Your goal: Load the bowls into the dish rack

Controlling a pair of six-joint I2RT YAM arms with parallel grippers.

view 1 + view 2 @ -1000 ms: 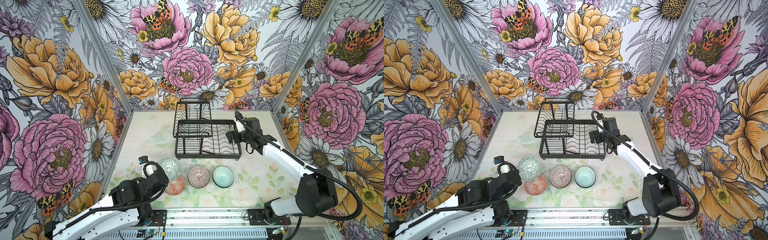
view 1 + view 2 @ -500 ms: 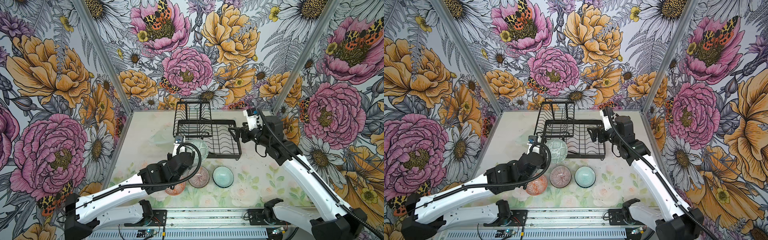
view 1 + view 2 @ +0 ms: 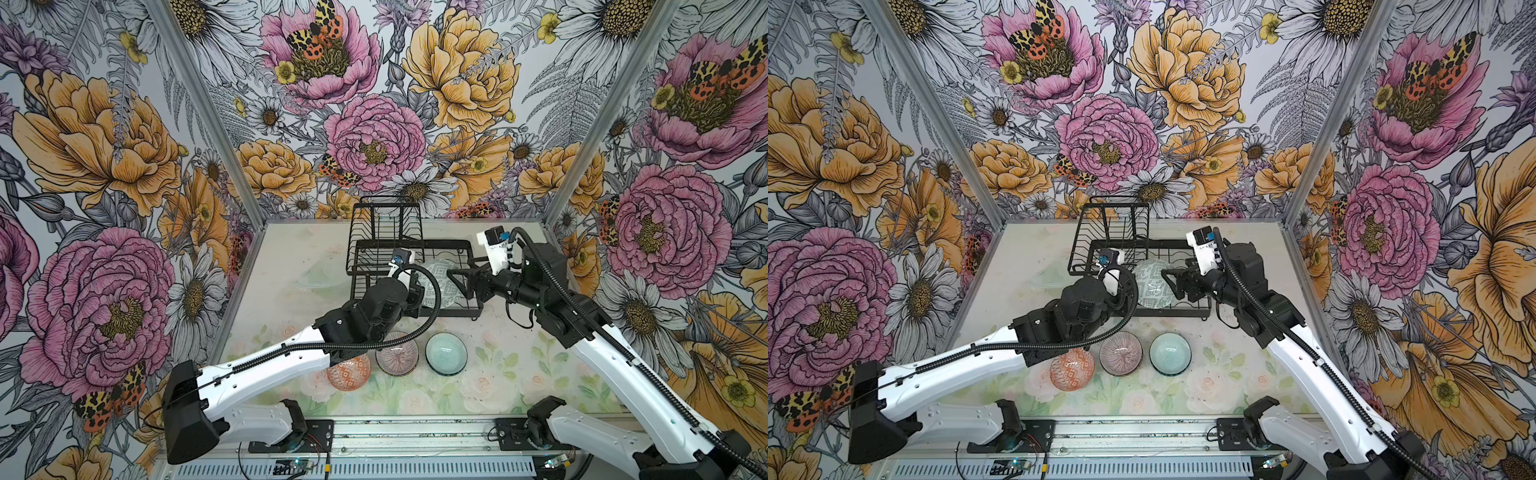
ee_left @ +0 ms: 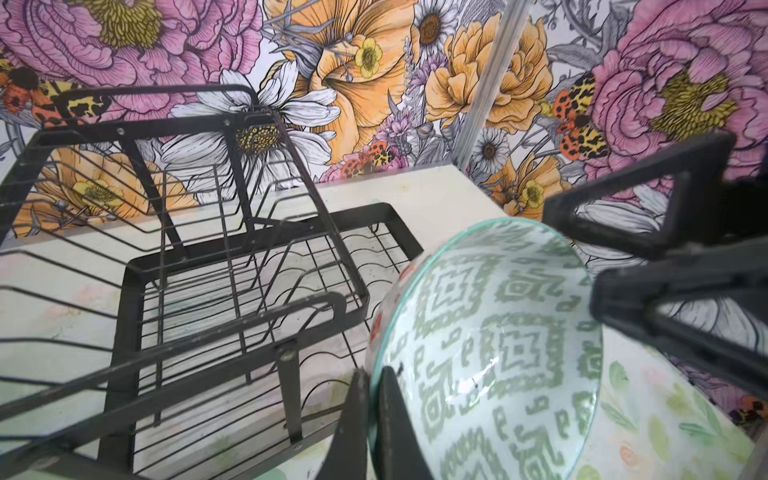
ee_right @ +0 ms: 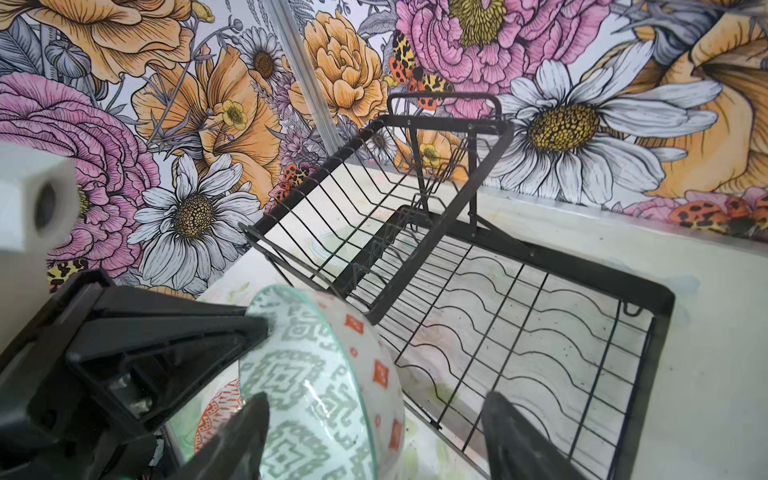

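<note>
The dish rack [image 3: 1117, 203] stood at the back of the surface [image 3: 286, 257], with the grey-green bowl [image 3: 449, 286] held on edge above its base tray. It looked like a handover, best done if the right tool [image 5: 376, 399], open wide astride the bowl, closed firmly before the left tool [image 4: 374, 374], clenched on the rim, let go

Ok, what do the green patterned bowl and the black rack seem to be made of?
The green patterned bowl looks like glazed ceramic, glossy: a bright highlight sits inside it. The dish rack is probably coated metal wire, matt black: thin rods.
</note>
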